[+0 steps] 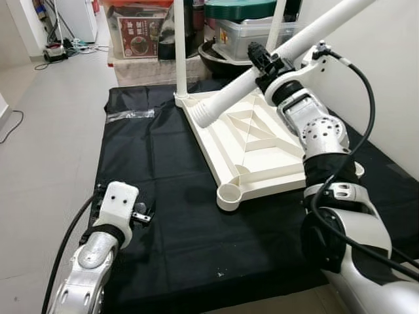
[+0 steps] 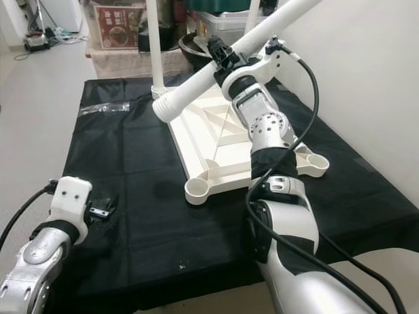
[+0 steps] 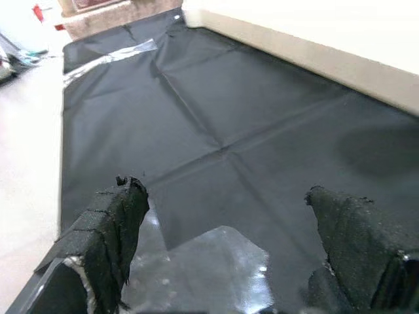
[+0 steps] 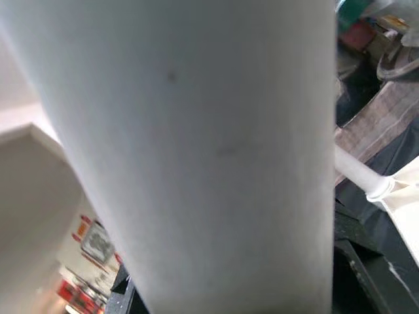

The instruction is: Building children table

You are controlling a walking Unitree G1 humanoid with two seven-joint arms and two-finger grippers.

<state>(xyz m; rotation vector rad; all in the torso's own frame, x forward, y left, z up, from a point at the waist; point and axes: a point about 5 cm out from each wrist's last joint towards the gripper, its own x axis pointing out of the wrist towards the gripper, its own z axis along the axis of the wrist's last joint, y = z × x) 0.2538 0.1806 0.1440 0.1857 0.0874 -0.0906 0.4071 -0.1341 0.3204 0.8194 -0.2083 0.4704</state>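
- Left eye view: a white tabletop (image 1: 252, 147) lay upside down on a black sheet (image 1: 163, 196) spread over a table, nearer the sheet's far right corner than its near edge.
- Two white legs already stood upright in the tabletop's far corners (image 1: 181, 52); an unfilled round socket (image 1: 229, 194) showed at its near left corner.
- The right gripper (image 1: 263, 60) was clamped around a loose table leg (image 1: 262, 72), gripping it partway along its length.
- That leg was held tilted above the tabletop, its lower open end (image 1: 207, 115) hanging over the ribbed underside near the far left corner, apart from the sockets.
- Right wrist view: the gripped leg's white surface (image 4: 196, 150) lay right against the lens.
- The left gripper (image 3: 229, 261) hovered low over the sheet near its near left corner, well apart from the tabletop, its fingers (image 3: 114, 222) spread and holding nothing.
- Storage boxes (image 1: 137, 29) stood beyond the sheet's far edge.
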